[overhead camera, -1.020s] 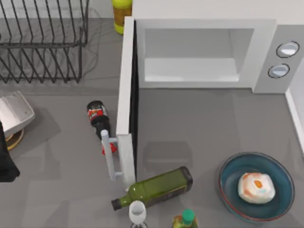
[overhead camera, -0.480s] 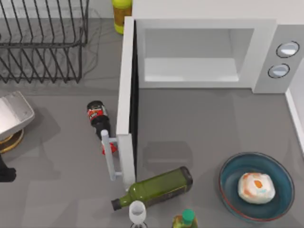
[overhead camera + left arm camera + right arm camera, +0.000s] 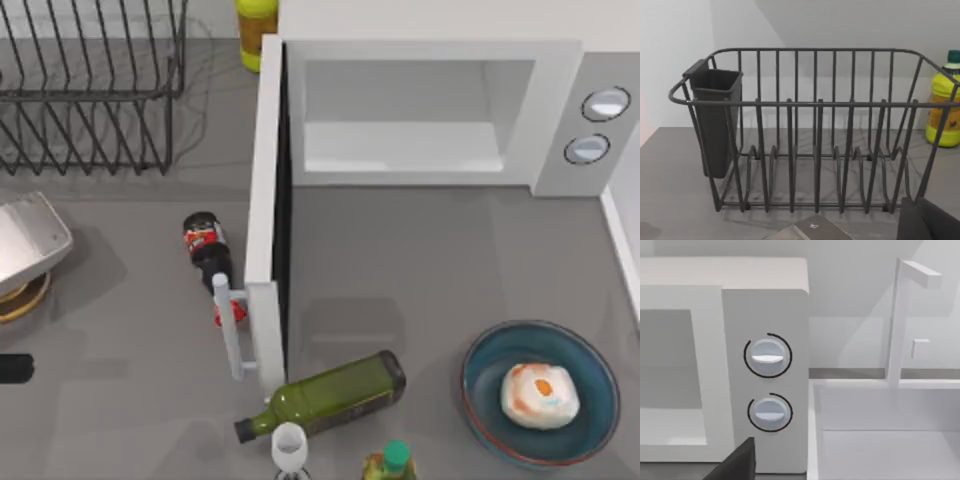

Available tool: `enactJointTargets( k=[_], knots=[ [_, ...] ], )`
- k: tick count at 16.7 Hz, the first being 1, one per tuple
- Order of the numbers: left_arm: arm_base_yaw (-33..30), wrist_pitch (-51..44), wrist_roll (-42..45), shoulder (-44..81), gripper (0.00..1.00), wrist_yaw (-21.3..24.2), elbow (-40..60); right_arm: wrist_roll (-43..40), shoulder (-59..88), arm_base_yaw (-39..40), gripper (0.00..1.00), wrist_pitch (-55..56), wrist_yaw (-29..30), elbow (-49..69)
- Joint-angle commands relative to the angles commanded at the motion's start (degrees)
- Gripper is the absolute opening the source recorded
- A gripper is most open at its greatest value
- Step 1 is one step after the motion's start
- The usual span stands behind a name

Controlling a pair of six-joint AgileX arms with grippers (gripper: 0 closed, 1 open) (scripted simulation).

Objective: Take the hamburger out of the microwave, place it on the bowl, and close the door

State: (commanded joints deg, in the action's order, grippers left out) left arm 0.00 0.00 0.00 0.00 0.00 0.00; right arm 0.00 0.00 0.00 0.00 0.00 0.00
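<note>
The hamburger (image 3: 540, 395) lies inside the blue bowl (image 3: 487, 365) at the front right of the table. The white microwave (image 3: 430, 55) stands at the back with its cavity bare; its two knobs show in the right wrist view, on the microwave (image 3: 765, 300) side panel. The door (image 3: 263, 180) stands wide open, pointing toward the front, with its bar handle (image 3: 232, 335) on the left face. My left gripper (image 3: 12, 368) is a dark sliver at the table's left edge, far from the door. A dark piece of my right gripper (image 3: 737, 462) shows near the knobs.
A green oil bottle (image 3: 330, 395) lies just in front of the door's free end, with a glass (image 3: 289, 448) and a green-capped bottle (image 3: 392, 462) nearby. A cola bottle (image 3: 210, 255) lies left of the door. A wire dish rack (image 3: 90, 90) and a yellow bottle (image 3: 257, 30) stand at the back left.
My left arm has drawn back toward the left edge; a second ago more of its dark body showed there. The hamburger, bowl and door have not moved.
</note>
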Motion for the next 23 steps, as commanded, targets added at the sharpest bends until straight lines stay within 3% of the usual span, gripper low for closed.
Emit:
enactJointTargets(
  k=[9,16,23],
  knots=[
    [0.2,-0.2,0.0,-0.2,0.00,0.2,0.0,0.0,0.0,0.0,1.00,0.0,0.0,0.0],
    [11.3,-9.6,-0.2,-11.2,0.00,11.4,-1.6,0.0,0.0,0.0,1.00,0.0,0.0,0.0],
    [13.1,-9.8,-0.2,-12.2,0.00,12.9,-0.1,0.0,0.0,0.0,1.00,0.0,0.0,0.0]
  ],
)
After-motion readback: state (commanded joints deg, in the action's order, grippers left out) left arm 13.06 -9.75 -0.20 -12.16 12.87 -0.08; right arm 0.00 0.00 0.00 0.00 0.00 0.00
